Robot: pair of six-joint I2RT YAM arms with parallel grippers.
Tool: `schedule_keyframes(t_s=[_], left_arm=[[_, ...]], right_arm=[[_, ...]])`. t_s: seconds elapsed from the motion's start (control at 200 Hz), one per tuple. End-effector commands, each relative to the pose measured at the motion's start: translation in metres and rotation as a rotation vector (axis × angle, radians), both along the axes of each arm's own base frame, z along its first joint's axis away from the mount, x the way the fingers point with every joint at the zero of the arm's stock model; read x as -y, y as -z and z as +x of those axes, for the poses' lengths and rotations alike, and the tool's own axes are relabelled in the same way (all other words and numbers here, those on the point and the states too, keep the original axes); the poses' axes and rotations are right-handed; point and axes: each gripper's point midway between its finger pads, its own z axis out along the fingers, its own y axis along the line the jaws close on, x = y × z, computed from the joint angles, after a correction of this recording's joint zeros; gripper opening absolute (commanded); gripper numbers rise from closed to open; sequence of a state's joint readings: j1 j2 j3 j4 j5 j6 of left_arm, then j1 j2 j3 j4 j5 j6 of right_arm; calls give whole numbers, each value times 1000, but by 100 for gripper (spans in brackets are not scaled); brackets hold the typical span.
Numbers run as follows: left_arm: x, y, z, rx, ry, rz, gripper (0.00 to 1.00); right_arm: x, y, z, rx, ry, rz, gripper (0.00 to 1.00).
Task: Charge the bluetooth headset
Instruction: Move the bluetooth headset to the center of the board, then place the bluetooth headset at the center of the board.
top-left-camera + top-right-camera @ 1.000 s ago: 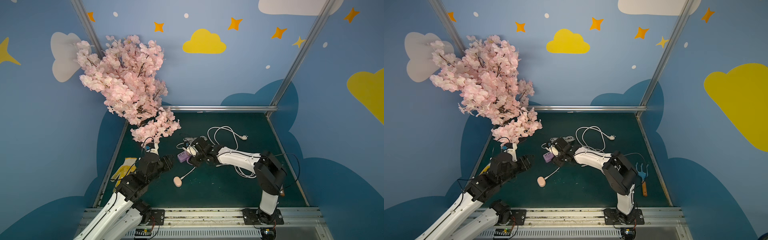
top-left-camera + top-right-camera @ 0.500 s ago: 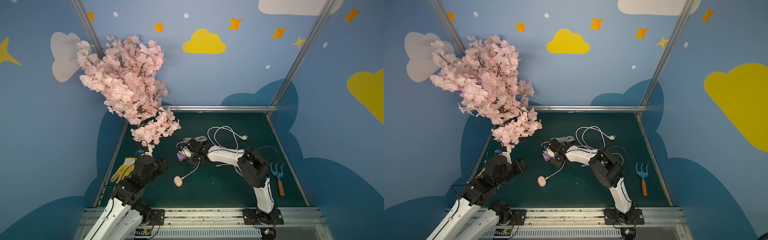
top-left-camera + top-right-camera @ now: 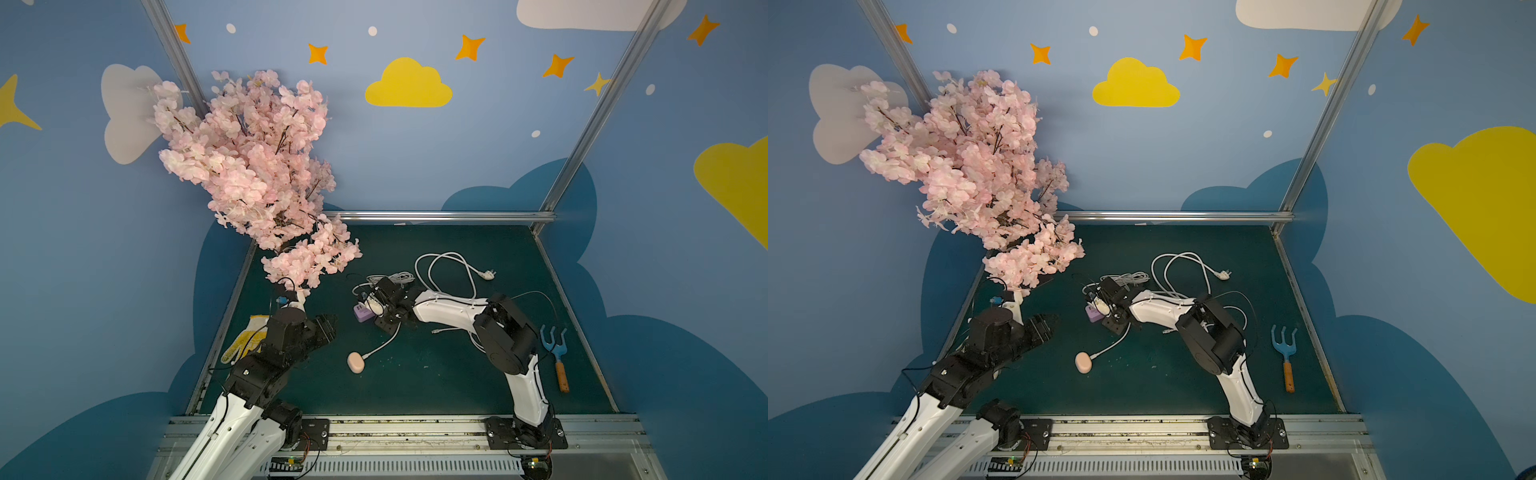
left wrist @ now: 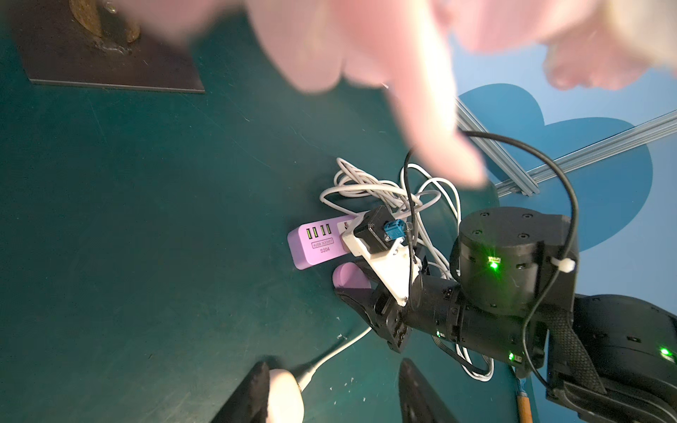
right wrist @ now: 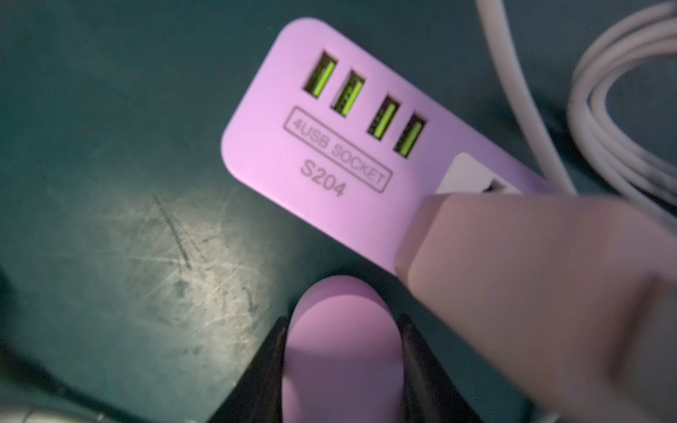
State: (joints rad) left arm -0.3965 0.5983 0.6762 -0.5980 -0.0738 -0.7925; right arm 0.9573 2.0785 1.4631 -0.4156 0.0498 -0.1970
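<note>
The bluetooth headset's peach oval case lies on the green table with a white cable running toward my right gripper. My left gripper hangs open just left of the case, which shows beside one finger in the left wrist view. A purple USB socket strip lies mid-table. My right gripper is shut on a purple rounded piece next to the strip. A blurred pale shape hides the strip's far end.
A pink blossom tree overhangs the back left, its dark base plate on the table. A yellow glove lies at the left edge. White cable coils sit behind the strip. A blue rake lies at the right.
My right arm swung left, bringing its gripper to the strip and uncovering the rake, and its jaws closed in on the purple piece. The left gripper drew back slightly.
</note>
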Motion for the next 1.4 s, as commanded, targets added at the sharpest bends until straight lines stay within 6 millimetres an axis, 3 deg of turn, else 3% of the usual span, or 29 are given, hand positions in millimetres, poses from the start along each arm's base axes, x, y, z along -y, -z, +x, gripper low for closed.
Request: schedule_keyframes(t_s=[0.0, 0.17, 0.31, 0.431, 0.566, 0.661, 0.816, 1.021, 1.091, 1.227, 1.322, 1.392], left_arm=[[0, -8, -3, 22, 12, -5, 57], [-2, -9, -4, 24, 13, 0, 57], [-1, -7, -5, 21, 21, 2, 57], [2, -6, -2, 28, 30, -9, 57], [13, -5, 4, 25, 65, -37, 56], [18, 2, 9, 5, 86, -28, 55], [23, 13, 11, -17, 110, -17, 55], [33, 27, 13, -48, 128, -39, 55], [37, 31, 15, -57, 137, -42, 55], [45, 35, 19, -61, 154, -36, 55], [52, 37, 21, -65, 171, -25, 55], [56, 41, 22, -76, 180, -14, 55]], right_arm=[[-8, -41, -21, -19, -25, 77, 22], [-18, -98, -57, -57, -73, 232, 19], [-11, -119, -96, -89, -120, 260, 16], [6, -112, -138, -164, -188, 237, 16], [37, -81, -158, -222, -135, 113, 15], [51, -61, -158, -227, -85, 74, 15], [51, -33, -154, -226, -70, 49, 16], [57, 2, -139, -193, -40, -41, 38], [62, 9, -133, -190, -19, -54, 41], [68, 6, -129, -202, 2, -29, 49], [70, -11, -131, -194, 13, 11, 65], [74, -26, -136, -203, 26, 43, 68]])
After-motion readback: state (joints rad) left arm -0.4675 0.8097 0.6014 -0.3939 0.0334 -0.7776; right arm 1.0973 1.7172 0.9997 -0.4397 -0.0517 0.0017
